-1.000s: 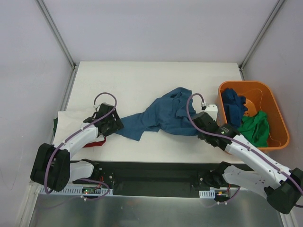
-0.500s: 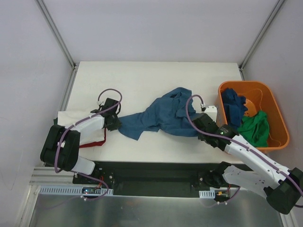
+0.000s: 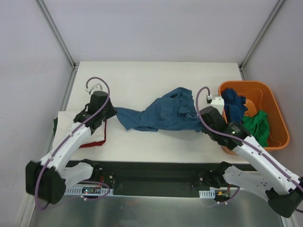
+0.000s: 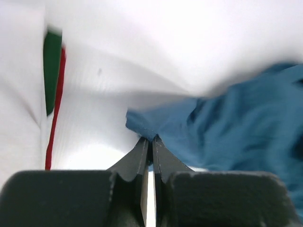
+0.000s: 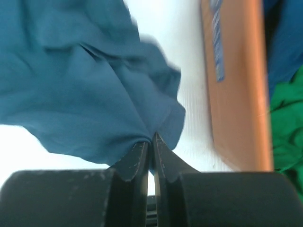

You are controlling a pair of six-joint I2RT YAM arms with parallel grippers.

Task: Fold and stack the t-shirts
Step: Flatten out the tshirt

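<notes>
A blue t-shirt [image 3: 158,114] lies bunched on the middle of the table, its two ends lifted by my grippers. My left gripper [image 3: 112,112] is shut on its left corner [image 4: 142,127], the black fingertips [image 4: 144,147] pinching the cloth. At the other end my right gripper [image 3: 202,124] is shut on the shirt's right edge [image 5: 142,127]. A folded white t-shirt [image 3: 80,124] lies at the left over a red one [image 3: 97,142], with green cloth [image 4: 52,66] at its edge. In the orange basket [image 3: 272,106] lie a dark blue t-shirt [image 3: 233,105] and a green t-shirt [image 3: 255,127].
The orange basket stands at the table's right edge, close beside my right arm. The white table [image 3: 142,78] runs back to grey walls with metal corner posts. A black rail [image 3: 156,170] lines the near edge.
My left gripper closed on the blue shirt's left corner and lifted it. The right gripper shifted slightly right toward the basket, still holding.
</notes>
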